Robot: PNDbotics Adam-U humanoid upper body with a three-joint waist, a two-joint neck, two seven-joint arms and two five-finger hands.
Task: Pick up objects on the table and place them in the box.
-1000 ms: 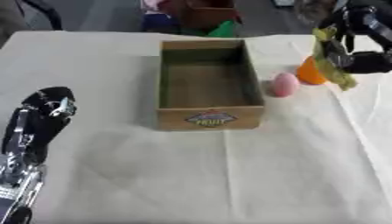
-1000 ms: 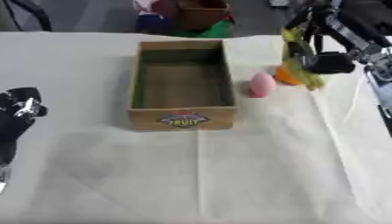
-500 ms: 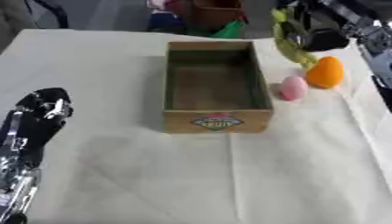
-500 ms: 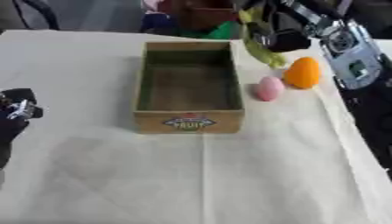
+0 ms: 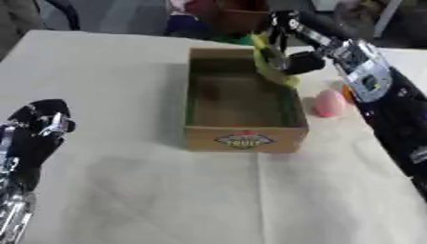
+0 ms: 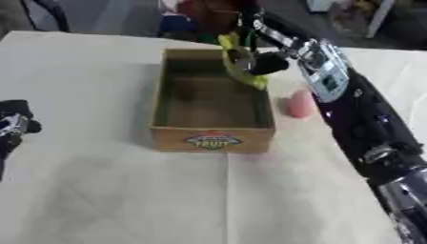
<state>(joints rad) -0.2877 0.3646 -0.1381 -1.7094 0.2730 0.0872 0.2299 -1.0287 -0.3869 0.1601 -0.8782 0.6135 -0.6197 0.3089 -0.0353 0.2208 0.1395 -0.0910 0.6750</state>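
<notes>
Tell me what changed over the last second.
The right hand, gripping a yellow-green object, swung left from beside the orange fruit to over the box's far right corner. The pink egg-shaped object stayed beside the box; the left hand stayed idle at lower left.

Both head eyes look steeply down, sharing the box (image 5: 242, 114) and table (image 5: 125, 190).

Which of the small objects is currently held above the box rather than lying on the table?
The yellow-green object, gripped by the right hand over the box; the pink object lies on the table beside the box.
</notes>
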